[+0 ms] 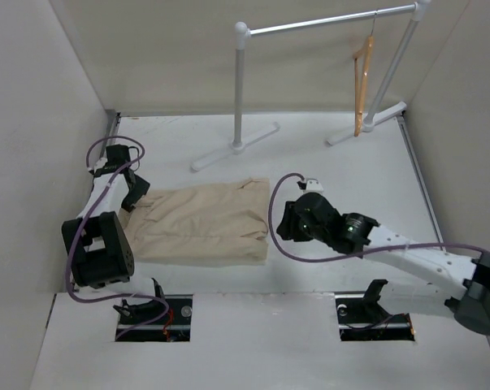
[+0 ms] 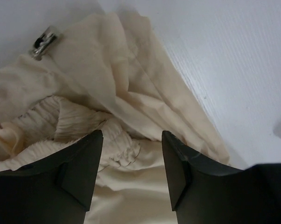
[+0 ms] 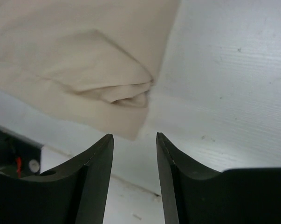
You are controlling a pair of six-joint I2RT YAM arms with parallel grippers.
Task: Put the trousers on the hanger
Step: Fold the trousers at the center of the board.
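The beige trousers (image 1: 202, 221) lie folded and wrinkled on the white table, left of centre. The wooden hanger (image 1: 362, 81) hangs by its hook from the white rail at the back right. My left gripper (image 1: 135, 195) is open at the trousers' left end; in the left wrist view its fingers straddle the gathered waistband cloth (image 2: 107, 135), just above it. My right gripper (image 1: 287, 221) is open and empty beside the trousers' right edge; the right wrist view shows the near right corner of the cloth (image 3: 131, 126) just ahead of its fingertips (image 3: 134, 136).
The white garment rail (image 1: 326, 20) stands at the back on two feet (image 1: 232, 150). White walls close in the left, right and back. Two cut-outs (image 1: 151, 317) sit in the near table edge by the arm bases. A metal clip (image 2: 42, 42) lies by the waistband.
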